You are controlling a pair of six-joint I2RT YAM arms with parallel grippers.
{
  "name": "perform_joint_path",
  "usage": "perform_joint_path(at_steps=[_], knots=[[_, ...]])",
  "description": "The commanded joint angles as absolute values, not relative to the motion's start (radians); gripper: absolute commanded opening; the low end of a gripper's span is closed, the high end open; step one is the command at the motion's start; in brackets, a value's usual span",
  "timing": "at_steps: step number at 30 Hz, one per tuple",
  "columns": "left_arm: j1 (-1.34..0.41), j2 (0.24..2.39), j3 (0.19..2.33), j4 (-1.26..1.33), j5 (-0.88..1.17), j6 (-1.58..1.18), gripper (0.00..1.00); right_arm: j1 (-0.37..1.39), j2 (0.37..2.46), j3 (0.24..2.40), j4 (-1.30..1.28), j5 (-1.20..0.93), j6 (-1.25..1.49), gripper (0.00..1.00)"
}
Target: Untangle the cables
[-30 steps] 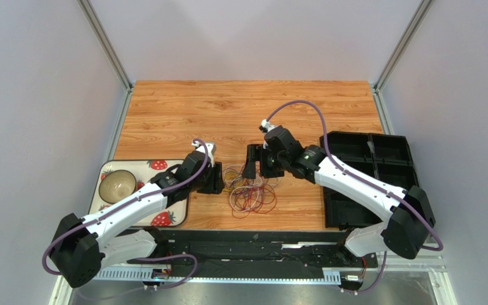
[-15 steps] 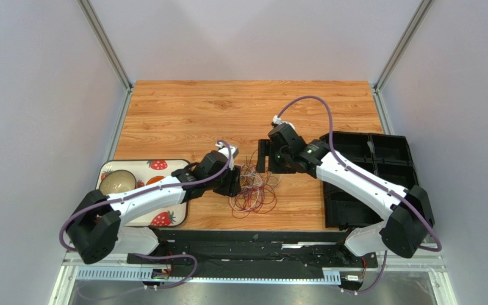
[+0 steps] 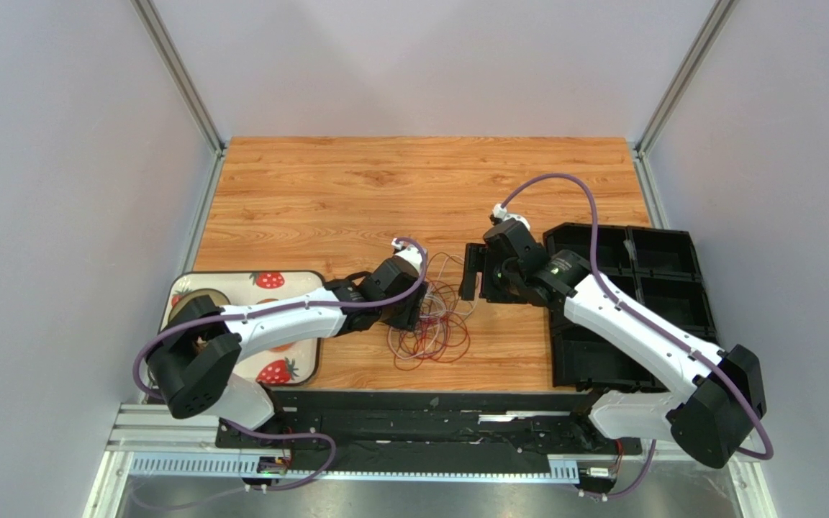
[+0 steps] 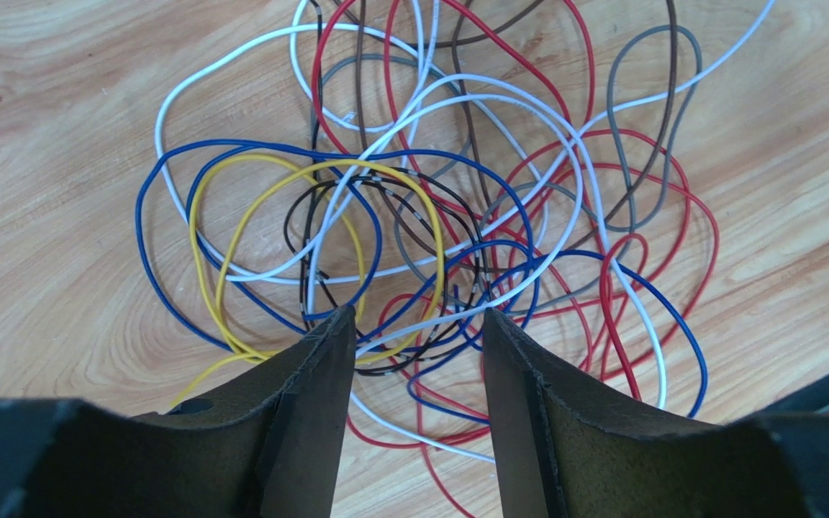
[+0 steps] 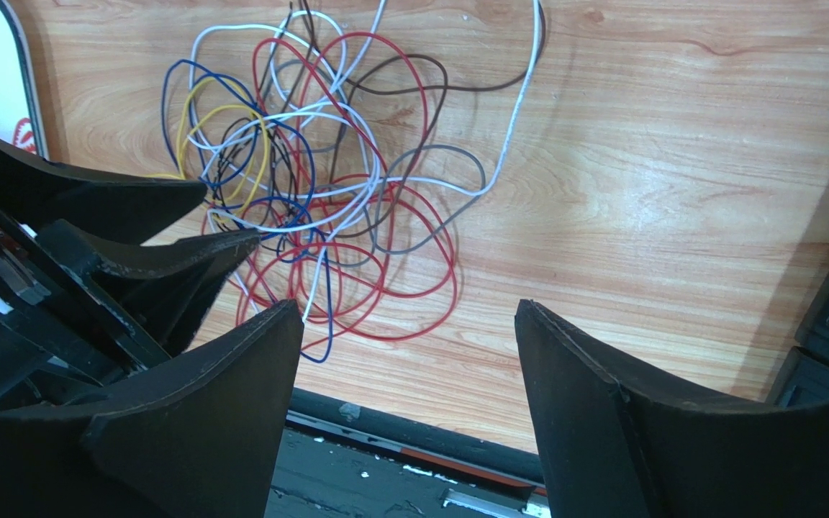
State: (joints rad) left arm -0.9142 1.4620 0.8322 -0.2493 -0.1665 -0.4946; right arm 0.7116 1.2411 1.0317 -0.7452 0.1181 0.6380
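Observation:
The cables (image 3: pixel 430 321) lie in one tangle of red, white, blue, yellow, grey and dark loops on the wooden table. My left gripper (image 3: pixel 416 308) is open and hangs low over the tangle's left side. In the left wrist view its fingertips (image 4: pixel 332 324) straddle blue, white and black strands (image 4: pixel 430 227) without closing on them. My right gripper (image 3: pixel 474 274) is wide open and empty, just right of the tangle. In the right wrist view the cables (image 5: pixel 322 205) lie ahead of its gripper (image 5: pixel 408 324), with the left gripper (image 5: pixel 138 243) beside them.
A strawberry-print tray (image 3: pixel 270 283) with a bowl (image 3: pixel 198 315) sits at the left, under the left arm. A black compartment tray (image 3: pixel 657 283) stands at the right. The table's front edge and black rail (image 5: pixel 408 426) lie just below the tangle.
My left gripper has moved right, from beside the tray to over the tangle. My right gripper has pulled back to the right, off the tangle. The upper loops have spread a little.

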Motion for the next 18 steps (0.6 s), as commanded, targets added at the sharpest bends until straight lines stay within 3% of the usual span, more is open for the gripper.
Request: perform_joint_path(at_steps=[1, 4, 7, 11, 12, 14, 18], knots=[[-0.916, 1.474, 0.884, -0.262, -0.213, -0.469, 0.51, 0.706, 1.203, 1.022, -0.739, 0.121, 0.618, 0.77], [-0.916, 1.486, 0.9, -0.275, -0.207, -0.465, 0.42, 0.706, 1.2, 1.009, -0.736, 0.118, 0.617, 0.77], [-0.916, 1.48, 0.91, -0.29, -0.195, -0.469, 0.4, 0.704, 1.195, 0.996, -0.735, 0.114, 0.617, 0.77], [-0.917, 1.463, 0.893, -0.279, -0.19, -0.479, 0.26, 0.704, 1.19, 0.98, -0.729, 0.112, 0.617, 0.77], [-0.917, 1.466, 0.893, -0.282, -0.192, -0.479, 0.22, 0.704, 1.189, 0.977, -0.726, 0.11, 0.618, 0.77], [-0.917, 1.477, 0.9, -0.293, -0.195, -0.479, 0.03, 0.703, 1.19, 0.973, -0.724, 0.107, 0.617, 0.77], [-0.917, 1.482, 0.916, -0.304, -0.204, -0.474, 0.0, 0.704, 1.193, 0.974, -0.723, 0.107, 0.617, 0.77]])
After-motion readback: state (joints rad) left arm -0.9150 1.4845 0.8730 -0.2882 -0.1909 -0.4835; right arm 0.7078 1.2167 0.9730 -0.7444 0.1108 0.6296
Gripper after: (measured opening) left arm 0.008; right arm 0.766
